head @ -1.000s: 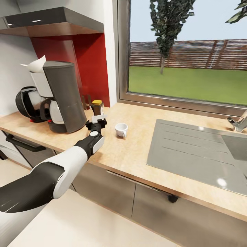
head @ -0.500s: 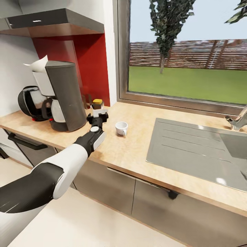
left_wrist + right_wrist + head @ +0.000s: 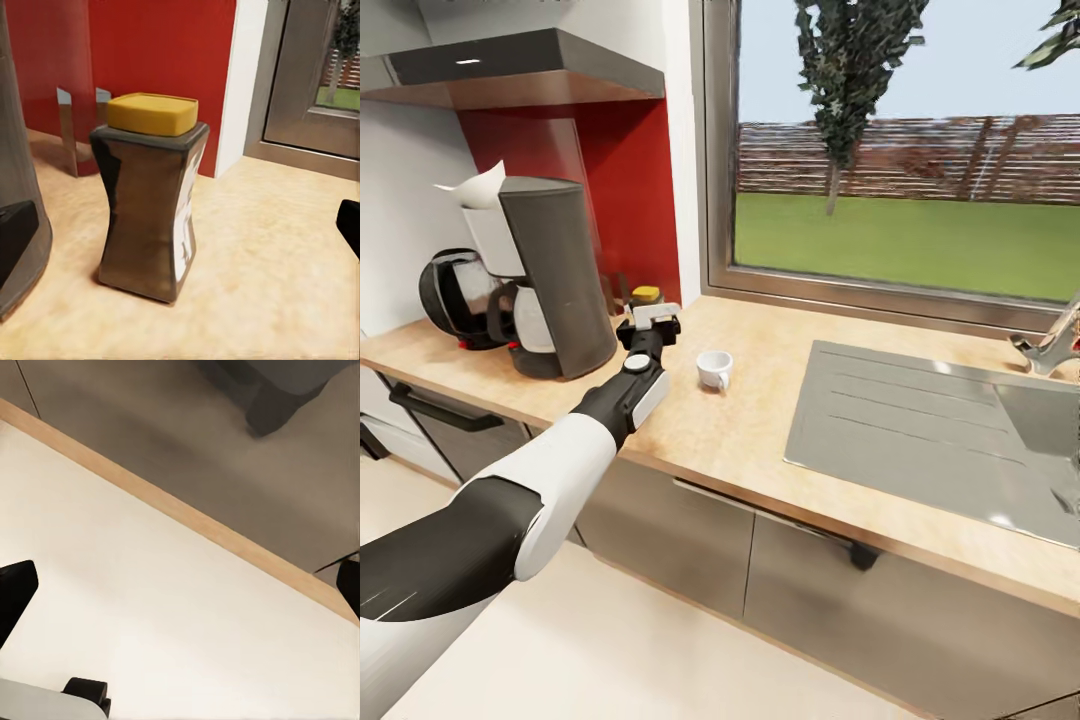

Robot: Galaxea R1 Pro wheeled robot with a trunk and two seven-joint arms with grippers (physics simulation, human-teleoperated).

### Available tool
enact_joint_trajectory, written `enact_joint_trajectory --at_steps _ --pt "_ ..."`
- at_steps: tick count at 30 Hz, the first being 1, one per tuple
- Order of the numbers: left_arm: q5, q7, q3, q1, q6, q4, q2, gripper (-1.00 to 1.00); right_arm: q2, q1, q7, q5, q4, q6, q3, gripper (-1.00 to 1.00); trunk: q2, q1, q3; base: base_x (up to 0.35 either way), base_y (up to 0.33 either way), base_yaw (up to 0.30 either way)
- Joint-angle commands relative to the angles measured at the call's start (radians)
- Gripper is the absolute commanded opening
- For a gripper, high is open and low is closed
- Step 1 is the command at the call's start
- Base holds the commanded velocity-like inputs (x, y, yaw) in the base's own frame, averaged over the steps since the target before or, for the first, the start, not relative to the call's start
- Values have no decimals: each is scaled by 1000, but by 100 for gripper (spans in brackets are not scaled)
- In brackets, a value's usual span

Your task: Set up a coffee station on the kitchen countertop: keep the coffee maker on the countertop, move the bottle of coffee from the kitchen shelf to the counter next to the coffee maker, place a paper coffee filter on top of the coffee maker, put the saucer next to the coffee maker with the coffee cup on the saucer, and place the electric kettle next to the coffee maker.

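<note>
The long light beige wood-grain table [image 3: 760, 420] runs over grey cabinet fronts, with an inset grey steel sink [image 3: 950, 430] at its right part below the window. At the table's left end stands the tall dark grey coffee maker [image 3: 555, 285] with a white filter basket and a glass carafe. A white folded paper coffee filter [image 3: 478, 187] with a pointed upper edge sits on top of the basket. Just behind and to the left of the machine stands the squat black electric kettle [image 3: 452, 295], upright on the table.

The small dark bottle of coffee [image 3: 150, 202] with a yellow-gold lid and white label stands upright on the table, just beside the coffee maker's right side and in front of the red wall panel. In the head view only its lid and upper part [image 3: 645, 297] peek out past the left arm's wrist. The left pincer [image 3: 652, 322] hangs just in front of the bottle; in the left wrist view its two dark fingertips [image 3: 16, 232] sit wide apart at either edge, well clear of the bottle, with nothing between them.

The small plain white coffee cup [image 3: 713, 369] rests on the bare table right of the pincer, apart from the bottle.

The right pincer [image 3: 180, 592] points at a pale floor and a wood-edged grey surface; its dark fingertips are spread wide and hold nothing.

The thin dark grey kitchen shelf [image 3: 520, 68] hangs on the wall above the coffee maker.
</note>
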Motion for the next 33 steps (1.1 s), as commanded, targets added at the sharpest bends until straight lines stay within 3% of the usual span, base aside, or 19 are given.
enact_joint_trajectory --at_steps 1,3,5,10,14,20,24,28,30,31,33 --pt "11 4 -8 -1 -2 1 0 100 -1 1 6 -11 -2 -1 4 100 -1 0 -1 -63 0 0" --pt "11 -27 -8 -1 22 -2 0 100 -1 1 6 -11 -2 -1 4 100 -1 0 -1 -37 0 0" --pt "11 -123 -7 -1 73 -35 0 100 -1 1 6 -11 -2 -1 4 100 -1 0 -1 -17 0 0" --pt "12 -257 -6 -1 185 -116 0 100 -1 1 6 -11 -2 -1 4 100 -1 0 -1 -6 0 0" --pt "12 -305 -5 -1 237 -163 0 100 -1 1 6 -11 -2 -1 4 100 -1 0 -1 -1 0 0" --pt "17 -539 -4 -1 378 -298 8 100 -1 1 5 -11 -2 -1 4 100 -1 0 -1 0 0 0" --pt "18 -628 -3 -1 429 -356 24 100 -1 1 5 -11 -2 -1 4 100 -1 0 -1 0 0 0" --pt "68 -789 -2 -1 511 -416 45 100 -1 1 5 -11 -2 -1 4 100 -1 0 -1 0 0 0" --pt "114 -892 -2 -1 542 -429 61 100 -1 1 5 -11 -2 -1 4 100 -1 0 -1 0 0 0" --pt "175 -1092 -2 -1 566 -432 98 100 -1 1 5 -11 -2 -1 4 100 -1 0 -1 0 0 0" --pt "189 -1182 -2 -1 570 -429 111 100 -1 1 5 -11 -2 -1 4 100 -1 0 -1 0 0 0"
